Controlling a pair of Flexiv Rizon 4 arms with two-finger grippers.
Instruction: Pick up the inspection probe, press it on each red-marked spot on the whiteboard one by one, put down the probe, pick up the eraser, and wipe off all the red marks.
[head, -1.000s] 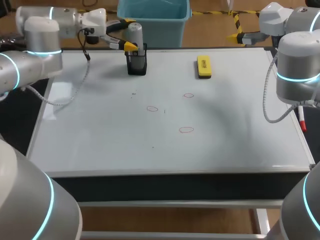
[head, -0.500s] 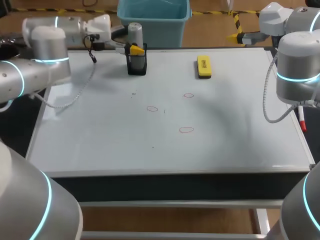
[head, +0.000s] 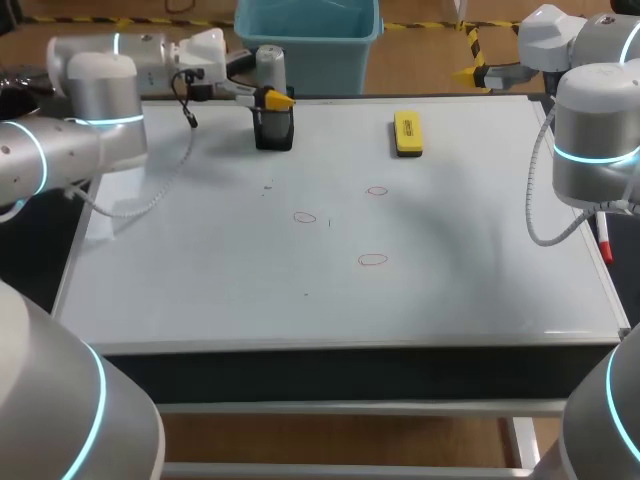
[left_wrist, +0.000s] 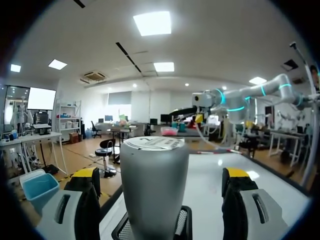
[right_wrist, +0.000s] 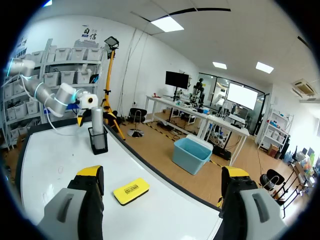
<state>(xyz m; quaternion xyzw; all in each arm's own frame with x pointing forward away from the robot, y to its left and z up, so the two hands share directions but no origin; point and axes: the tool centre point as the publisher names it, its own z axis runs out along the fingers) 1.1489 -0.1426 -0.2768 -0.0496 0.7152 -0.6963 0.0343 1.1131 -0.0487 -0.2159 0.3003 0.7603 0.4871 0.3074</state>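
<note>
The inspection probe (head: 270, 65), a grey cylinder, stands upright in a black mesh holder (head: 273, 128) at the whiteboard's far left. My left gripper (head: 265, 88) is level with the probe's upper part. In the left wrist view the probe (left_wrist: 155, 185) fills the space between the fingers of that gripper (left_wrist: 161, 172), open, with a gap on each side. The yellow eraser (head: 407, 132) lies at the far middle. Three red rings (head: 377, 190) (head: 305, 217) (head: 372, 259) mark the whiteboard (head: 450, 290). My right gripper (right_wrist: 162, 172) is open and empty, high above the eraser (right_wrist: 131, 190).
My right arm (head: 590, 130) stands over the board's far right corner. A red-capped marker (head: 605, 242) lies just off the right edge. The board's near half holds a red ring and faint specks.
My left arm has slid to the right, bringing its open fingers farther along both sides of the probe. My right arm, the eraser and the marks have not moved.
</note>
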